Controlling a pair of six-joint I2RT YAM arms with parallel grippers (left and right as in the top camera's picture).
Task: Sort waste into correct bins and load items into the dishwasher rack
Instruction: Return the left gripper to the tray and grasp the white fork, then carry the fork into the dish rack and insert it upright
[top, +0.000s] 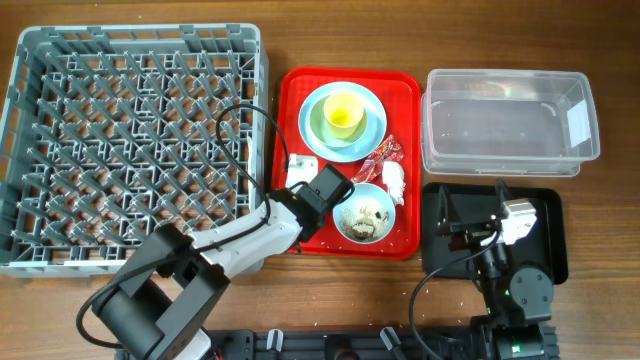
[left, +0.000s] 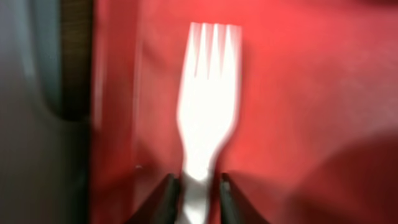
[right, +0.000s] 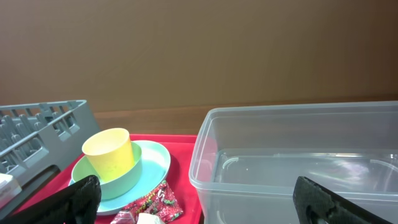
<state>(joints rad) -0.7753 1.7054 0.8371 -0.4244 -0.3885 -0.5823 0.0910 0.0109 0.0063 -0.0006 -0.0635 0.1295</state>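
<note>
My left gripper (top: 312, 188) is over the left part of the red tray (top: 290, 90). In the left wrist view its jaws (left: 198, 186) are closing round the handle of the cream fork (left: 208, 93), which lies tines away on the tray. The yellow cup (top: 343, 113) stands in the pale green bowl (top: 322, 118) on the light blue plate (top: 375, 125). The red wrapper (top: 383, 157), the white tissue (top: 393, 182) and the small blue bowl (top: 365, 215) holding food scraps lie nearby. My right gripper (top: 480, 225) is open and empty over the black tray (top: 550, 235). I cannot make out the spoon.
The grey dishwasher rack (top: 140, 40) fills the left side. The clear tub (top: 505, 120) stands at the back right, behind the black tray. The right wrist view shows the tub (right: 298, 162), the cup (right: 109, 152), the wrapper (right: 155, 202) and the rack's corner (right: 37, 124).
</note>
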